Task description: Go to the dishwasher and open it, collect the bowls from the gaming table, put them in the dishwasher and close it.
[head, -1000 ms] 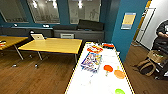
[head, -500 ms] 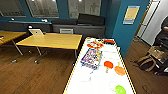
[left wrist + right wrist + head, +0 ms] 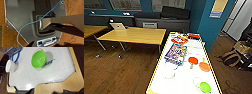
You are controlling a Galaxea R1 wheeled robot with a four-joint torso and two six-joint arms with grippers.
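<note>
Three bowls on gaming table (image 3: 184, 80): red bowl (image 3: 193, 60), orange bowl (image 3: 204, 66), green bowl (image 3: 205, 87) near end. White cup (image 3: 10, 65) beside green bowl. Jaw state of both grippers: cannot tell.

A green bowl (image 3: 38, 58) sat tilted on the white top of the desk (image 3: 50, 74), with its opening turned to one side. Blue letters on the top showed beside it. A white cup (image 3: 11, 65) stood apart from the bowl, near a blue ring (image 3: 16, 57) and a colourful box (image 3: 12, 50). The desk had a yellow rim with a cut corner.
</note>
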